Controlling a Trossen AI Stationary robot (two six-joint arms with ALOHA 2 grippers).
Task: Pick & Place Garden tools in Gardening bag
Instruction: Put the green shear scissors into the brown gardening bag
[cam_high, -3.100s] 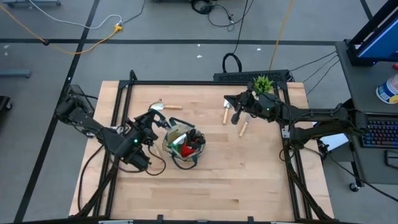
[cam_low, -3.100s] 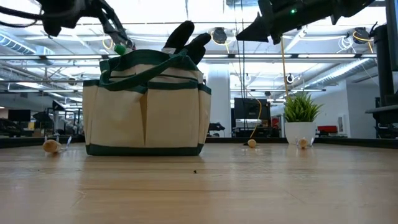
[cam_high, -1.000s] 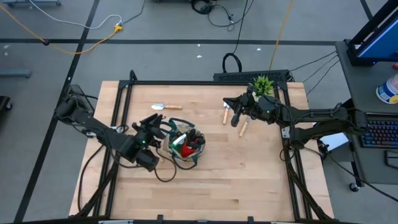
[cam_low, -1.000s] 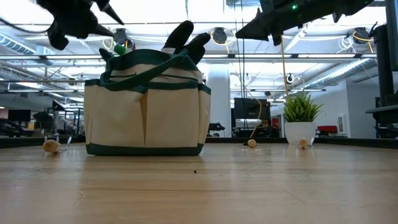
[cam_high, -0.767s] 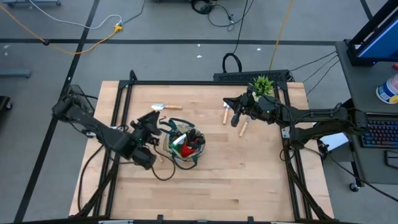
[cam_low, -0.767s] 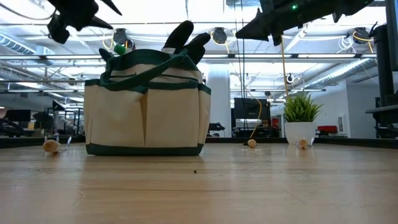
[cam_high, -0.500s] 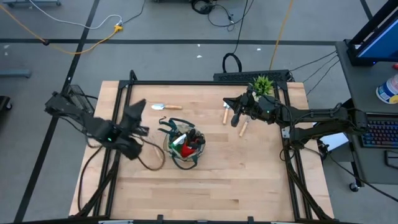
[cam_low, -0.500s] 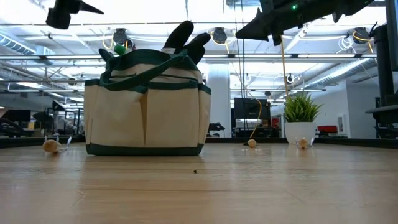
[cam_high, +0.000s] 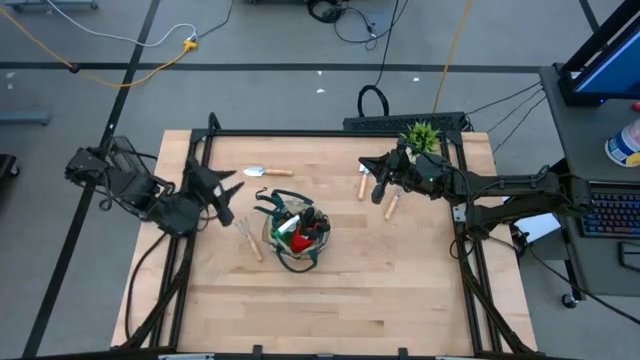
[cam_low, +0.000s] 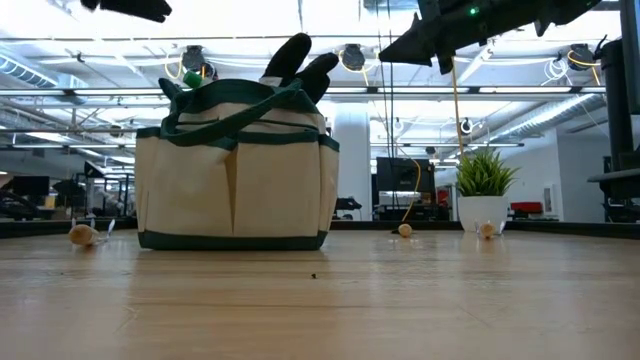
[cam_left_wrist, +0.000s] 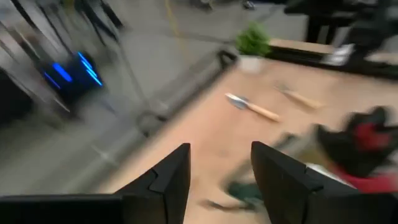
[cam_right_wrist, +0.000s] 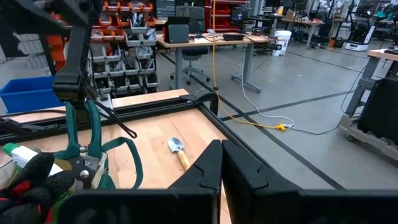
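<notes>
The gardening bag (cam_high: 293, 233) stands mid-table, holding a red-and-black glove (cam_high: 300, 236) and green-handled shears (cam_right_wrist: 81, 134) that stick up from its left side. One trowel (cam_high: 263, 172) lies beyond the bag. A wooden-handled tool (cam_high: 250, 240) lies against its left side. Another trowel and a small hand fork lie below my right gripper (cam_high: 380, 182), which hangs shut above the table's far right part. My left gripper (cam_high: 226, 186) is open and has nothing in it. It sits high over the table's left part, left of the bag.
A small potted plant (cam_high: 423, 136) stands at the far right corner, behind my right gripper. A dark frame rail (cam_high: 330, 131) runs along the table's far edge. Bare wood (cam_high: 340, 310) fills the near half of the table.
My left gripper has stayed about where it was, left of the bag. It has rolled about its own axis. The wooden-handled tool beside the bag, covered by the arm before, now shows. My right arm has kept still.
</notes>
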